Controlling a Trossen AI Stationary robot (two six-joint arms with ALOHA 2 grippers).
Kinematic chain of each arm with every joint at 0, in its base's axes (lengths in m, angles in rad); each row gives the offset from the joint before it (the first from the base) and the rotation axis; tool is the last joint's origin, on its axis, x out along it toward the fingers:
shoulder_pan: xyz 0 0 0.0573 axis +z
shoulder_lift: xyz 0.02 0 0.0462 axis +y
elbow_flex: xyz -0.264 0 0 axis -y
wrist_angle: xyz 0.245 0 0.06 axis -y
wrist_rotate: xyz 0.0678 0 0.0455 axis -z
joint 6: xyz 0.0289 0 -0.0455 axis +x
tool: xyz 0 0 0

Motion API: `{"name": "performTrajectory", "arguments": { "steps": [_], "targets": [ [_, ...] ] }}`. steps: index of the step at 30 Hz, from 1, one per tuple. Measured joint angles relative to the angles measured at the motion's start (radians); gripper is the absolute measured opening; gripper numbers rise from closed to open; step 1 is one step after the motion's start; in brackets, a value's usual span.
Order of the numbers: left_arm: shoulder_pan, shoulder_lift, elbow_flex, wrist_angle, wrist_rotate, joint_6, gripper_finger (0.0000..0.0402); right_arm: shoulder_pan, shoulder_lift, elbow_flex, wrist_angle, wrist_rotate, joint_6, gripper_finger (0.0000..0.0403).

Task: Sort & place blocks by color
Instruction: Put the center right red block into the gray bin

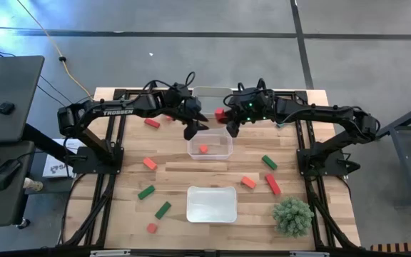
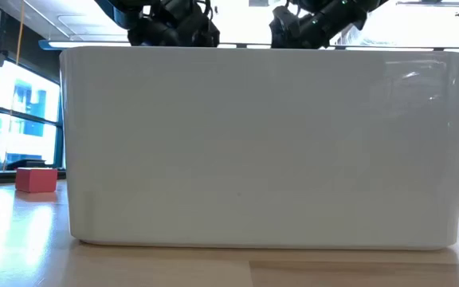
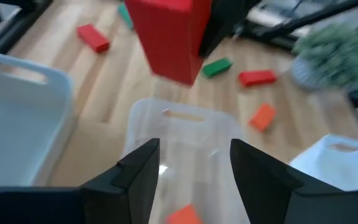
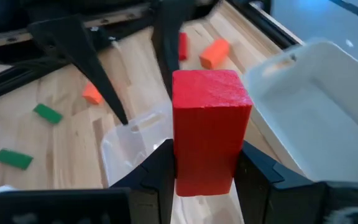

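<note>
My right gripper [image 1: 227, 118] is shut on a red block [image 4: 207, 127] above the far edge of a clear tray [image 1: 210, 145]. An orange-red block [image 1: 203, 148] lies on that tray's floor. My left gripper [image 1: 191, 131] hangs open beside it, over the tray's far left corner, with nothing between its fingers [image 3: 194, 177]. In the left wrist view the held red block [image 3: 168, 37] hangs ahead of and above the fingers. Several loose blocks lie flat on the wood: a green one [image 1: 146, 191], an orange one [image 1: 248, 182] and a red one [image 1: 272, 185]. My right gripper pinches the red block between its two fingers, on two opposite long faces near one end [image 4: 185, 174]. The fingers slant down toward the table's left. The rest of the block sticks out past the fingertips, lifted clear above the clear tray.
A white tray [image 1: 211, 203] stands near the front edge and fills the low view [image 2: 261, 143]. Another white tray [image 1: 211, 93] sits at the far edge. A bushy green plant [image 1: 292, 216] stands at the near right. More blocks lie at left [image 1: 152, 123] and right [image 1: 269, 162].
</note>
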Motion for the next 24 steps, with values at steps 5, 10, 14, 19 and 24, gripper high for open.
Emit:
{"name": "performTrajectory", "arguments": {
  "steps": [5, 10, 14, 19, 24],
  "targets": [
    [0.000, 0.000, 0.000, 0.070, 0.021, -0.105, 0.0186, 0.000, 0.000, 0.000, 0.013, -0.066, -0.052, 0.0105],
    [0.000, 0.000, 0.000, 0.109, 0.021, -0.170, 0.0186, 0.011, 0.000, 0.000, 0.013, -0.112, -0.094, 0.0105],
    [0.000, 0.000, 0.000, 0.124, 0.023, -0.195, 0.0186, 0.022, 0.000, 0.000, 0.015, -0.119, -0.113, 0.0105],
    [0.000, 0.000, -0.001, 0.141, 0.099, -0.195, 0.0186, 0.026, 0.000, 0.001, 0.022, -0.125, -0.106, 0.0105],
    [-0.012, 0.000, -0.001, 0.196, 0.120, -0.195, 0.0186, 0.027, 0.000, 0.001, 0.020, -0.128, -0.100, 0.0105]
  ]
}}
